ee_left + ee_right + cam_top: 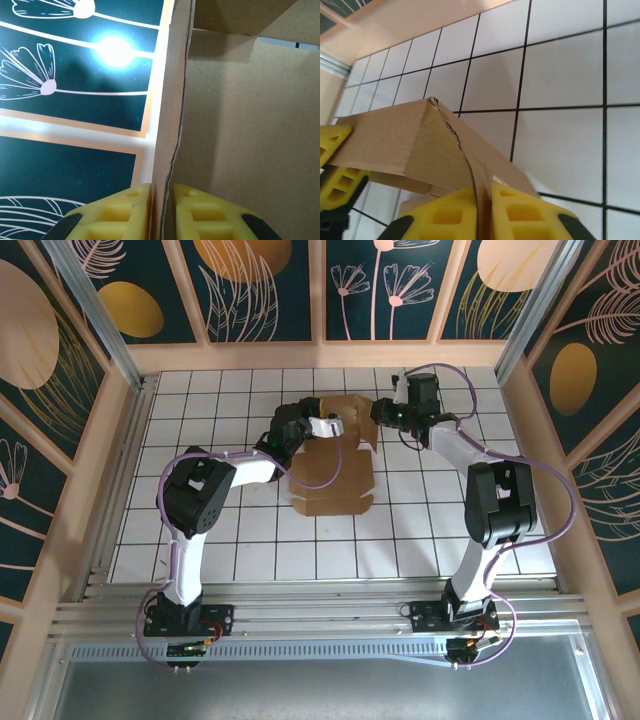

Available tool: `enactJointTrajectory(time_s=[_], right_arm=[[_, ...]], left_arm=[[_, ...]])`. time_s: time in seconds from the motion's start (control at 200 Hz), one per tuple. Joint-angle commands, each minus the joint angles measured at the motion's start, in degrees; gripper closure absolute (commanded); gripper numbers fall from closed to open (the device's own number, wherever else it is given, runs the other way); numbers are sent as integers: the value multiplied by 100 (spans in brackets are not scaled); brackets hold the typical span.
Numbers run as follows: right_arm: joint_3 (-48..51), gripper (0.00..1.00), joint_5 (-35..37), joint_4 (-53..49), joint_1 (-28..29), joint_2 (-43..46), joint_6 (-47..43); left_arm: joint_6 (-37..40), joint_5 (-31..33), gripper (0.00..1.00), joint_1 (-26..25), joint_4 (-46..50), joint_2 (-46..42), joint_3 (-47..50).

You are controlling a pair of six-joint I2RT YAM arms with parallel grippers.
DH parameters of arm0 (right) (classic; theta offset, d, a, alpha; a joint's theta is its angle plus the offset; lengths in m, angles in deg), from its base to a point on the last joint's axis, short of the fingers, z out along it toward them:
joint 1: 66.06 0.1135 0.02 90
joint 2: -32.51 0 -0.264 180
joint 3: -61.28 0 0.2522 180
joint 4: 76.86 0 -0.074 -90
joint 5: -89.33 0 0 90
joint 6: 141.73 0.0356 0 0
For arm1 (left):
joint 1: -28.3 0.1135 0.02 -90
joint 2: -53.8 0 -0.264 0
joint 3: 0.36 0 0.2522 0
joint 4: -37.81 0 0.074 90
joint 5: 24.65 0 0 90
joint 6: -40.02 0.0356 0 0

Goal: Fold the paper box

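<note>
Yellow pads (445,215) of right gripper (482,212) pinch an upright flap edge of the paper box (333,475); left gripper (161,210) clamps another flap. Box sits mid tiled table (450,540). Judged light, thin and easily creased: grip flaps near the score lines.

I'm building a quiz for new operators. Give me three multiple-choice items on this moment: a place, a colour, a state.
1. Where does the paper box lie? A. on the tiled table between the arms; B. on the metal rail; C. against the left wall.
2. What colour are the fingers of the right pincer? A. red; B. yellow; C. grey.
3. How is the left pincer? A. wide open; B. shut on nothing; C. shut on the box's edge.
Answers: 1 A, brown cardboard lies mid-table in the top view; 2 B, both show yellow in the wrist view; 3 C, cardboard is squeezed between its fingers.
</note>
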Motion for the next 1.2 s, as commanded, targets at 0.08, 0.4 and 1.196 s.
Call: enactJointTrajectory(time_s=[0.08, 0.4, 1.196], right_arm=[[157, 74, -296, 111, 134, 20, 612], [1222, 45, -12, 941, 256, 197, -286], [1758, 45, 1192, 1438, 467, -458, -1584]], left_arm=[[20, -141, 82, -126, 281, 174, -108], [-19, -158, 82, -142, 294, 180, -177], [-128, -188, 82, -154, 215, 159, -206]])
